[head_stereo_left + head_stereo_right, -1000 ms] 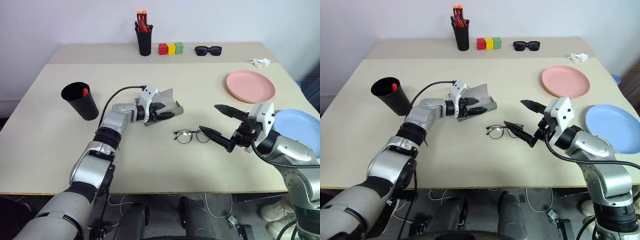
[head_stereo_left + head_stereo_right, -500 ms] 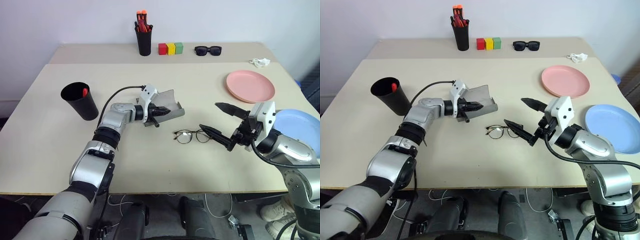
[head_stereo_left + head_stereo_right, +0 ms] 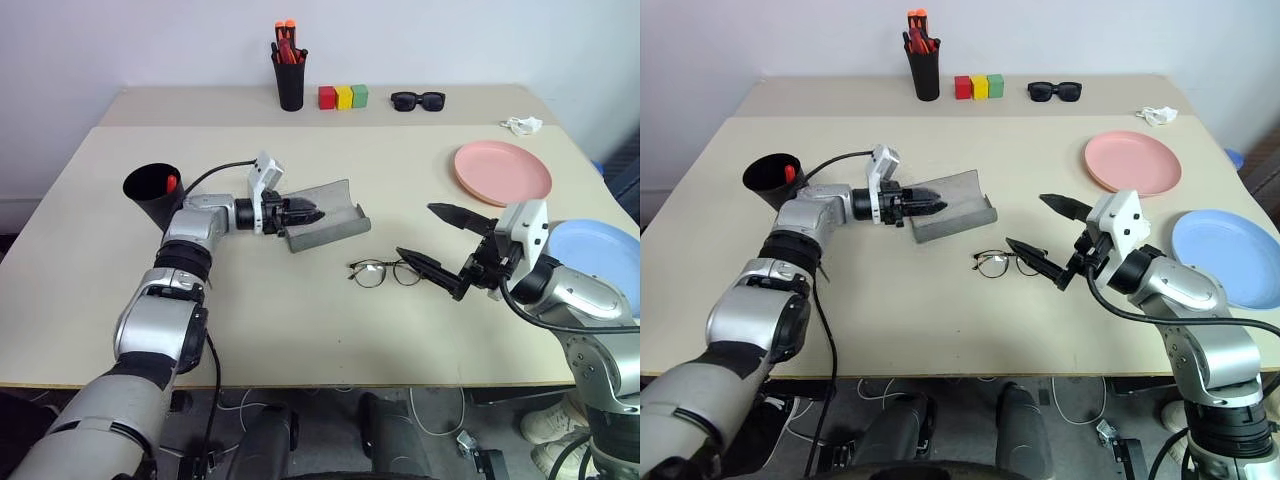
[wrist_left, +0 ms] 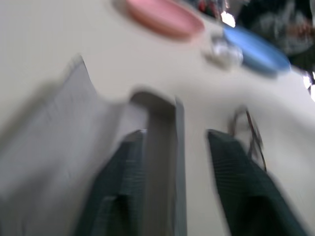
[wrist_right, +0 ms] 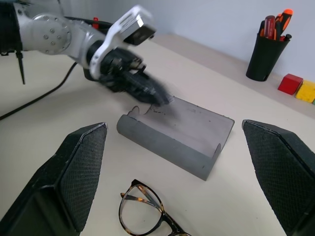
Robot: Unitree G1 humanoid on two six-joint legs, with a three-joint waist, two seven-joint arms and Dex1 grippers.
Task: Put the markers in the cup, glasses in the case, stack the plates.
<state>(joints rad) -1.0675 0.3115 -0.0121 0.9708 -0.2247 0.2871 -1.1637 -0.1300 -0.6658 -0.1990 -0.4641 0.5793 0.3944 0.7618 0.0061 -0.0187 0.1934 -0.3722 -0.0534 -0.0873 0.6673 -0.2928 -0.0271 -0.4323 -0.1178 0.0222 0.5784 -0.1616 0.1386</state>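
Right claw [image 3: 432, 245] agape, glasses [image 3: 385, 271] just beside

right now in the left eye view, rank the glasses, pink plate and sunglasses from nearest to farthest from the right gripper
1. The glasses, on the table just left of the right gripper, by its lower finger.
2. The pink plate, farther back and to the gripper's right.
3. The sunglasses, at the table's far edge, beside the coloured blocks.
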